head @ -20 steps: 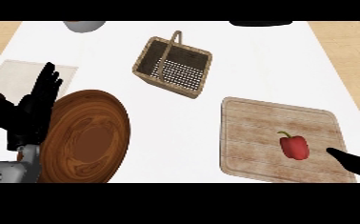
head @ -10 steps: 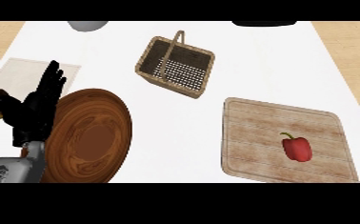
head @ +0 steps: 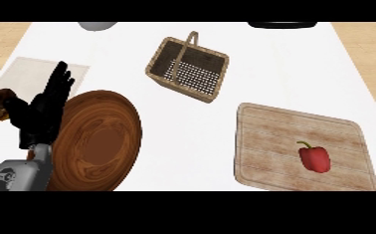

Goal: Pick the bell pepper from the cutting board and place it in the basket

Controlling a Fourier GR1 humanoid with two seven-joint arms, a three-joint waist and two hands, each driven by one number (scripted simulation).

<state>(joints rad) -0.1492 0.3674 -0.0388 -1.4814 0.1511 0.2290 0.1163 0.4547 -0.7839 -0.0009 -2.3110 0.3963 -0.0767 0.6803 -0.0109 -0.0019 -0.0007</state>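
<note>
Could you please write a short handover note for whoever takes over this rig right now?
Left hand: open, fingers up, resting at the view's left edge beside the wooden plate.
Right hand: not in view.
Bell pepper: lying on the cutting board, lower right, untouched.
Basket: upper middle of the counter, no pepper in it.
Done: nothing yet.
Left: grasp the pepper, carry it to the basket, release it inside.

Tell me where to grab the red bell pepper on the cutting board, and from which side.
Grip the bell pepper across its wide red body, coming from above. It lies flat on the cutting board with its thin green stem pointing up-left, so the body probably gives the better hold.
</note>
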